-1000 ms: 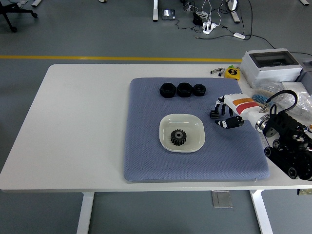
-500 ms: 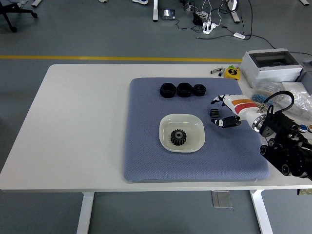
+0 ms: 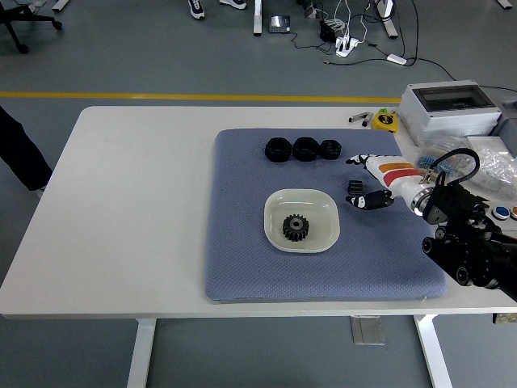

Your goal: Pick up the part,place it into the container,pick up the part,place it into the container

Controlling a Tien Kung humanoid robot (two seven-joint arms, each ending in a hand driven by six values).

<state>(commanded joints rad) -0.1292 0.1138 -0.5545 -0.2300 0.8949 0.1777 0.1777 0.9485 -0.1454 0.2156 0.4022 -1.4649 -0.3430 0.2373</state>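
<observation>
Gear (image 3: 296, 228) sits in dish (image 3: 301, 220); right robot hand (image 3: 370, 183) beside it, fingers loosely spread, grip contents unclear.

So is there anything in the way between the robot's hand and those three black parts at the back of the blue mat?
Nothing visible blocks it. The right hand hovers over the blue mat, and only bare mat lies between it and the three black parts. The white dish holding a gear sits off to the side, nearer the table's front edge.

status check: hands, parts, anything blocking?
Right hand open over the mat, holding nothing; left out of view. One gear in the dish, three black parts waiting at the mat's far edge. Path clear.
</observation>
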